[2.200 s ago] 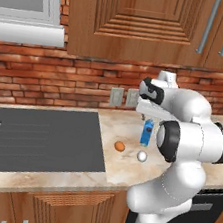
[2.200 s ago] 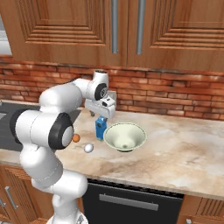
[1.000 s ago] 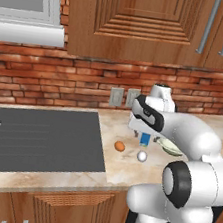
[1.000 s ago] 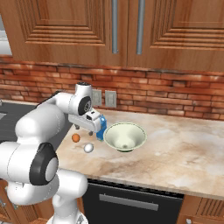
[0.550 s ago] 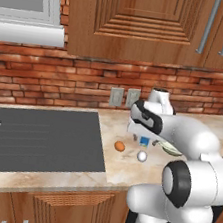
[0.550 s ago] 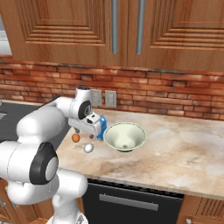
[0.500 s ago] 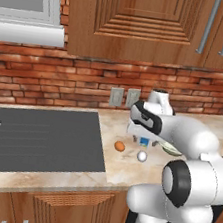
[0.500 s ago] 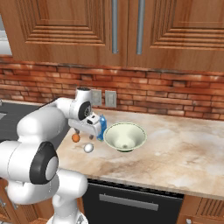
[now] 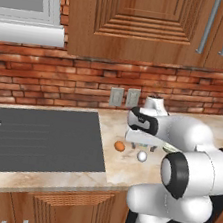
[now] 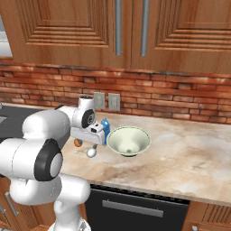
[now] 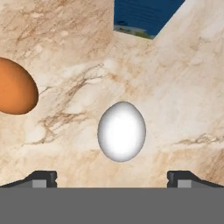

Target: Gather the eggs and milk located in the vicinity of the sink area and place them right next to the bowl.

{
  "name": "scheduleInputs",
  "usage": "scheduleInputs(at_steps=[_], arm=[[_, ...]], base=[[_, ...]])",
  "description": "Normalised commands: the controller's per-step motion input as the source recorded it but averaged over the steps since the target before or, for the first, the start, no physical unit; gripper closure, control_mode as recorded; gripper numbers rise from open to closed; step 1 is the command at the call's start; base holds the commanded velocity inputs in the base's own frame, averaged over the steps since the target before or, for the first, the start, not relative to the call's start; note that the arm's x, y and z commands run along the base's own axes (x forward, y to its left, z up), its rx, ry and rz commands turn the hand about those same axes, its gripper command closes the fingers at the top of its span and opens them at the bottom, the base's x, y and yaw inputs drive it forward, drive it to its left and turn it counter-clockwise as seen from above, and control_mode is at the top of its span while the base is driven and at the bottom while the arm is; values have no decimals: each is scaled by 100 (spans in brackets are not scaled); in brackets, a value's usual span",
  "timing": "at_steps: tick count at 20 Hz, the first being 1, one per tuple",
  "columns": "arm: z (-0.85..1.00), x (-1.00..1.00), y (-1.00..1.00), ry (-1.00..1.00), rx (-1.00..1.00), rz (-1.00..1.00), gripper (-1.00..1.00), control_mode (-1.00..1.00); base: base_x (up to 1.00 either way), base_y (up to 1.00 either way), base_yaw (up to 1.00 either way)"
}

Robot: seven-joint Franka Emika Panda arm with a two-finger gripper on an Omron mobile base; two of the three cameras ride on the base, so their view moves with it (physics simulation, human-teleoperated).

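Note:
My gripper (image 11: 113,178) is open and points straight down over the white egg (image 11: 121,131), which lies on the marble counter between the two finger tips (image 11: 41,178). The orange-brown egg (image 11: 15,92) lies a little to one side of it. In the base views the gripper (image 10: 93,145) hangs just above the white egg (image 10: 91,152), with the orange egg (image 10: 78,142) to its left. The blue milk carton (image 10: 105,131) stands upright beside the pale bowl (image 10: 129,140). The dark sink (image 9: 39,135) lies to the left of both eggs (image 9: 120,146).
A brick wall with two outlets (image 9: 124,97) backs the counter, under wooden cabinets. Bare marble counter (image 10: 185,153) stretches right of the bowl. The counter's front edge (image 9: 73,176) runs close below the eggs.
The hand has swung left from above the milk carton and come down over the white egg. Its jaws stay open. Eggs, milk and bowl have not moved.

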Motion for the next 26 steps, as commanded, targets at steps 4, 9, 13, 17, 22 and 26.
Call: scheduleInputs(at_steps=[4,9,13,17,22,26], arm=[[-12,0,0,2,0,7,-100,-100],[-24,0,-3,0,0,5,-100,-100],[-11,0,-4,0,0,2,-100,-100],[-1,0,0,0,0,1,-100,-100],[-22,-4,0,0,0,0,-100,-100],[-26,-4,0,0,0,0,-100,-100]], base=[[0,0,0],[0,0,0],[0,0,0],[0,0,0],[0,0,0],[0,0,0]])
